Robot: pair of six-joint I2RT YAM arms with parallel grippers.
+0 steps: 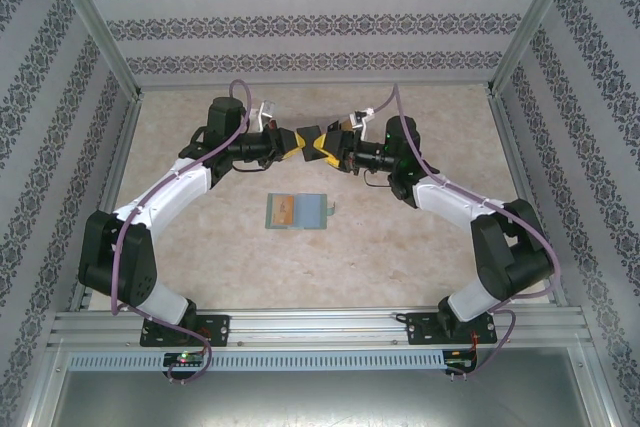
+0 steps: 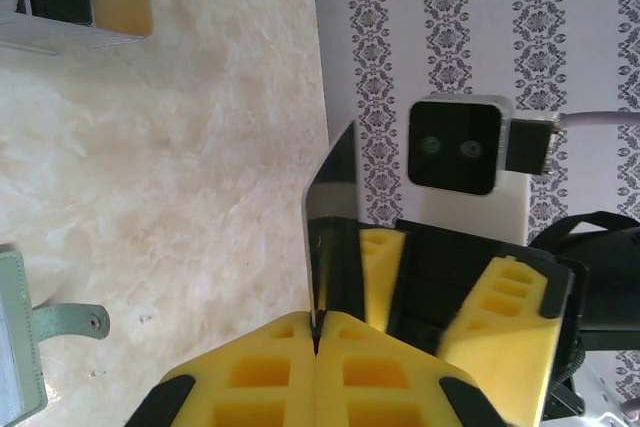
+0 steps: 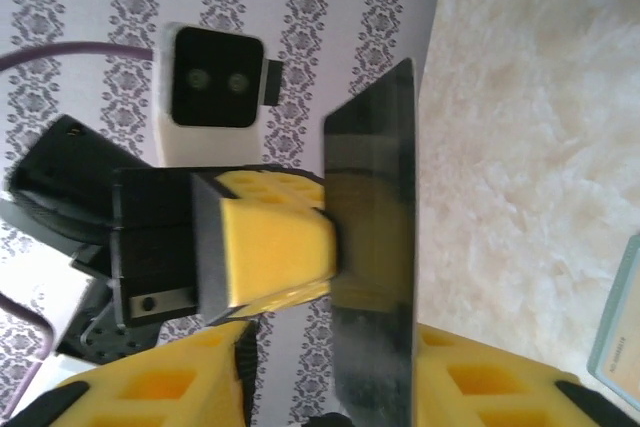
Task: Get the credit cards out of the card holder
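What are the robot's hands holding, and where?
The left gripper pinches a dark card by one edge; the right gripper stands open around it.

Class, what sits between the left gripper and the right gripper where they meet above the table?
A dark card, held edge-on by the shut left gripper; both wrist views show it.

Card (image 3: 375, 197) v. glossy, mirror-like; card holder (image 1: 297, 211) smooth, leather-like; table (image 1: 400, 247) smooth, marble-look.

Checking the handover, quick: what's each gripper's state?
Left gripper: shut on the dark card.
Right gripper: open, jaws either side of that card, not clamped.
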